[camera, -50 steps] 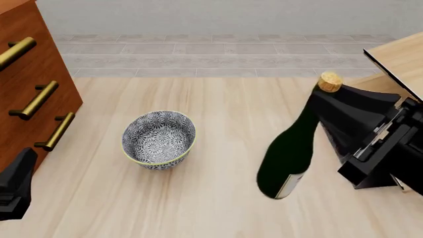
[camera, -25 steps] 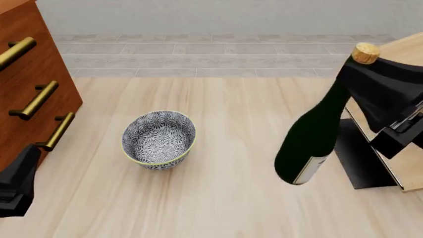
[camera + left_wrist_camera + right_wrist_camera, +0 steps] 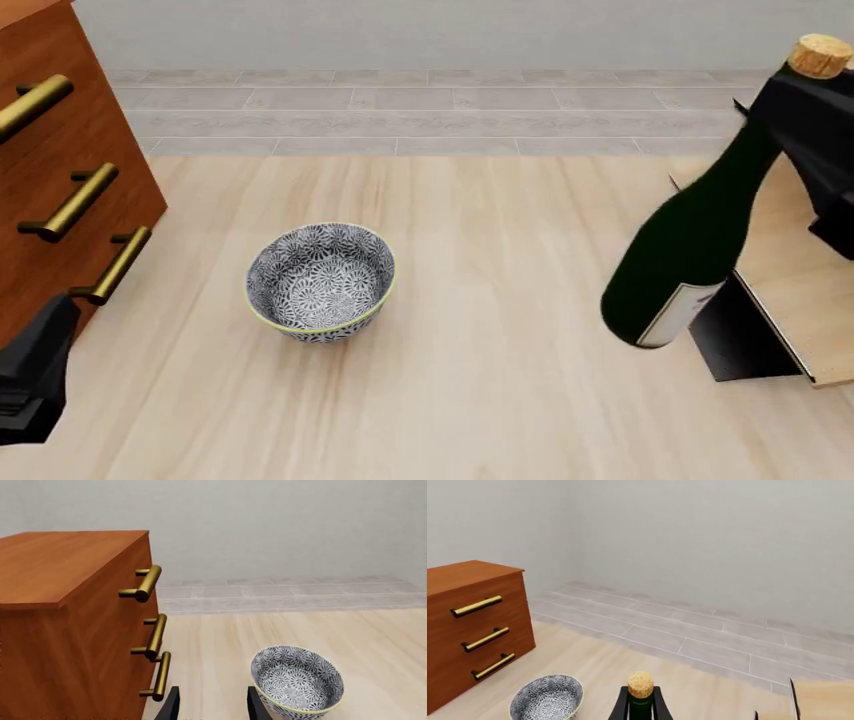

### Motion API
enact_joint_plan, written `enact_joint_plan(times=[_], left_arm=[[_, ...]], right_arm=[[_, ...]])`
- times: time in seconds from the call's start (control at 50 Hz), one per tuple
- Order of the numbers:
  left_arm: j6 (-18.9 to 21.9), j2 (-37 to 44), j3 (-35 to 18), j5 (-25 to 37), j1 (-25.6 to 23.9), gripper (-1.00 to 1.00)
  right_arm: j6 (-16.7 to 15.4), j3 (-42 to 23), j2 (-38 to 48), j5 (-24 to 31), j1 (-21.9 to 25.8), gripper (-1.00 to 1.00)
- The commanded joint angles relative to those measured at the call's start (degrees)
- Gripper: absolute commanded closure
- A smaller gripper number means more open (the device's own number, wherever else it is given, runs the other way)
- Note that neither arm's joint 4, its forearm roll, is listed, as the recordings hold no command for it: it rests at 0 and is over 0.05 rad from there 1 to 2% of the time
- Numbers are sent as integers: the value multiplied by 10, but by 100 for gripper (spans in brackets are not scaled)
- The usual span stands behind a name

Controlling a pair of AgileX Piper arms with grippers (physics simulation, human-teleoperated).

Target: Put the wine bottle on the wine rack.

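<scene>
Front view showed me the wine bottle [image 3: 683, 250] lifted clear of the table, tilted with its tan cork up near the right edge and its base swung toward the middle. The glass was dark green, the neck long, and a pale label sat low on the body. My right gripper [image 3: 810, 110] was clamped on the bottle's neck just under the cork; in the right wrist view its fingers [image 3: 622, 706] flanked the neck. The wine rack [image 3: 787, 290], light boards on a black base, sat just behind the bottle. My left gripper [image 3: 210, 705] stood with its fingers apart, near the patterned bowl [image 3: 320, 280] and the cabinet [image 3: 60, 180].
</scene>
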Motion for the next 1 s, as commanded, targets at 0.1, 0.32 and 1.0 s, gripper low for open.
enact_joint_plan(times=[0.1, 0.32, 1.0], left_arm=[[-5, -6, 0, 7, 1, -100], [-6, -7, 0, 8, 0, -100], [-7, -7, 0, 6, -3, -100]], right_arm=[[30, -40, 3, 43, -65, 100], [47, -70, 21, 61, -108, 100], [129, -155, 48, 100, -211, 100]])
